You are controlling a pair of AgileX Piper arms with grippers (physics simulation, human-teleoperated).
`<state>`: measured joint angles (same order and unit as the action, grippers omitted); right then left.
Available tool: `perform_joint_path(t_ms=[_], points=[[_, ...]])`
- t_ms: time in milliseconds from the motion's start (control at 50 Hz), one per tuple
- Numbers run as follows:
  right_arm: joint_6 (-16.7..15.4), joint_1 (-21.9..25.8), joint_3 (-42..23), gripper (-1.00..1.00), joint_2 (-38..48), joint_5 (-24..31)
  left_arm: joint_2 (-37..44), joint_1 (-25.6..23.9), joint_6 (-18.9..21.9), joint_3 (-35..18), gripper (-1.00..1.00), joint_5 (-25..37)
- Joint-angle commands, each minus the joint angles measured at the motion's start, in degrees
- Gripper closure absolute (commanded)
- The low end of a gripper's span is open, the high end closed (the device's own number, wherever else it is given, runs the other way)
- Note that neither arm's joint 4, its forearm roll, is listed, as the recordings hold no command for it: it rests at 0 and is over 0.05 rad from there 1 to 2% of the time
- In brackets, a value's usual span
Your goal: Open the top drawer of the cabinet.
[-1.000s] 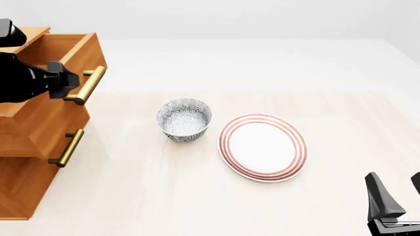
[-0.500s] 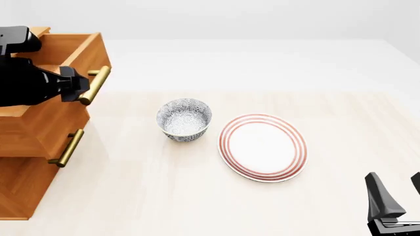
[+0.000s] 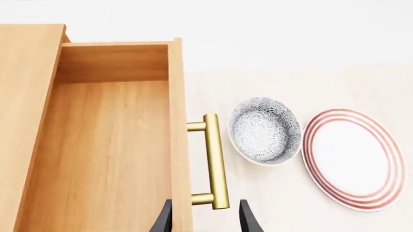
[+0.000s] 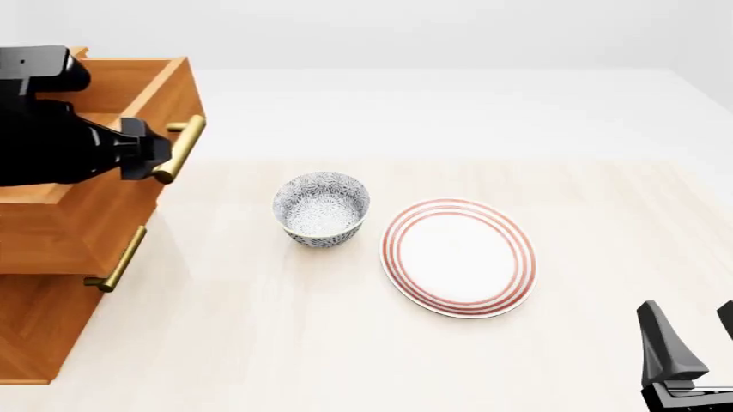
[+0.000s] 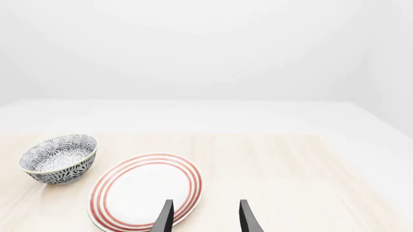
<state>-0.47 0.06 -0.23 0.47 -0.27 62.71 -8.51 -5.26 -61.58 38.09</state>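
The top drawer (image 4: 109, 137) has slid further out of the cabinet (image 4: 46, 283) at the desk's (image 4: 458, 360) left edge since a second ago, my left hand (image 4: 154, 153) pinching its brass handle (image 4: 181, 148), my right hand (image 4: 691, 343) spread, idle.

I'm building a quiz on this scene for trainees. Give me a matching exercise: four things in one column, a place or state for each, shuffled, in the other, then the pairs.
Things:
1. top drawer
2. bowl
3. plate
4. right gripper

Places or states:
A. red rings around a white centre
B. pulled out, inside bare
C. open, near table edge, holding nothing
D. between cabinet and plate

Pairs: 1-B, 2-D, 3-A, 4-C
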Motion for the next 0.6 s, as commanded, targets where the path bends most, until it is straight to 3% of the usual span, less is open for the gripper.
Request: perform_joint_path(t_ms=[20, 600], points=[[-0.01, 0.01, 0.00, -1.00, 0.00, 0.00, 0.16, -1.46, 0.52, -0.20, -1.00, 0.17], [0.00, 0.00, 0.00, -1.00, 0.00, 0.00, 1.18, -6.17, 1.28, -1.30, -1.00, -0.25]])
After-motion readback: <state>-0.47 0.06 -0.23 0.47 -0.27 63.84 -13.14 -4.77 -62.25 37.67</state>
